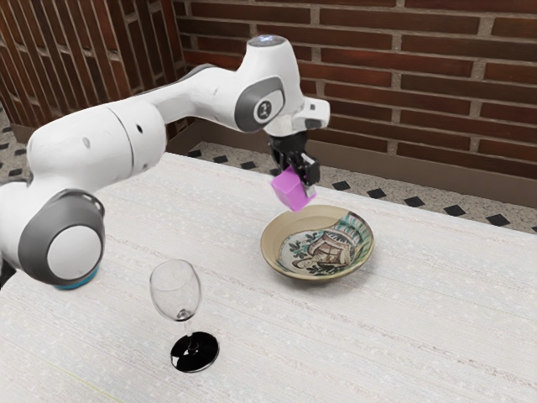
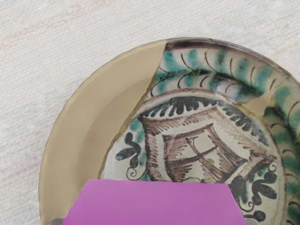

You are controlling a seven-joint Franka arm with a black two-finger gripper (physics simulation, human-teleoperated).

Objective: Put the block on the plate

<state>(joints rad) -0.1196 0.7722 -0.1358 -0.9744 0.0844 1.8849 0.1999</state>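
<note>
Okay, tool (image 1: 299, 185) clamped on block (image 1: 290, 191) | kinda tilted, corner down, above plate (image 1: 270, 245) | wineglass (image 1: 176, 290) upright, exterior view's left of plate

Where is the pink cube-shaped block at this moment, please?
The block is held in midair by the black two-finger tool, near the exterior view's centre, close to the round patterned ceramic plate.
</note>
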